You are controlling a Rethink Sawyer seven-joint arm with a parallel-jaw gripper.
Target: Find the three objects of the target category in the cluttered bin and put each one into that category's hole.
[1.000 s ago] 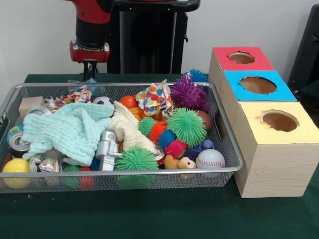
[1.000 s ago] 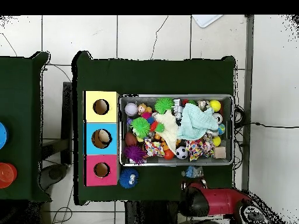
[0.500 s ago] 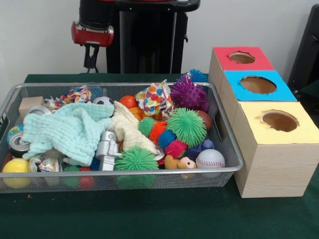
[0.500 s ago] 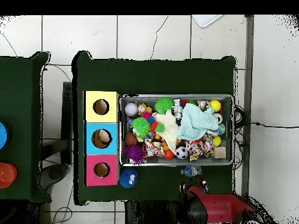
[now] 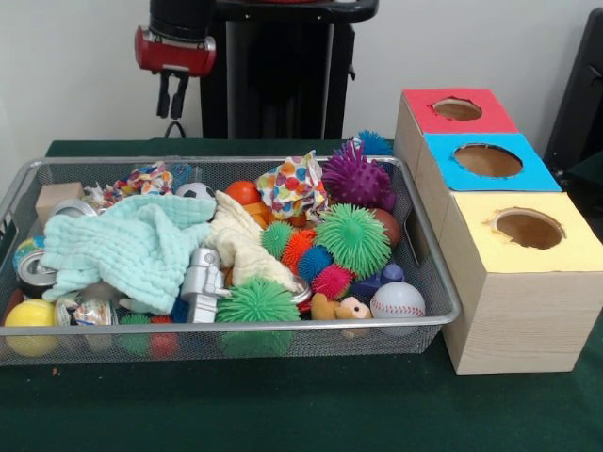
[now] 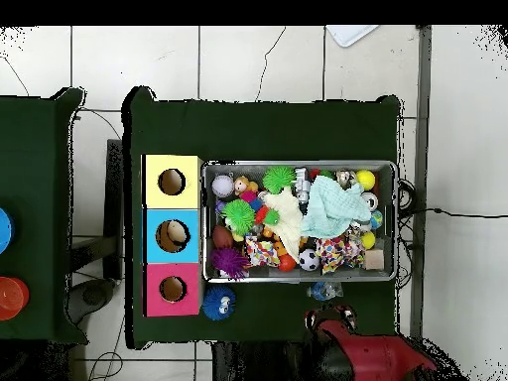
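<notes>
A wire bin holds a jumble: green spiky balls, a purple spiky ball, a mint cloth, a cream cloth, a patterned cloth, a silver robot toy, a baseball, a yellow ball and cans. Right of it stand three boxes with a red hole, a blue hole and a yellow hole. My gripper hangs high behind the bin's far left corner, open and holding nothing.
A blue spiky ball lies on the green table outside the bin beside the red box. A small bluish item sits on the table between the bin and the red arm. Another table stands at the right.
My gripper has risen from just behind the bin's far rim to well above it. In the overhead view the arm has drawn back toward the base. The bin's contents have not moved.
</notes>
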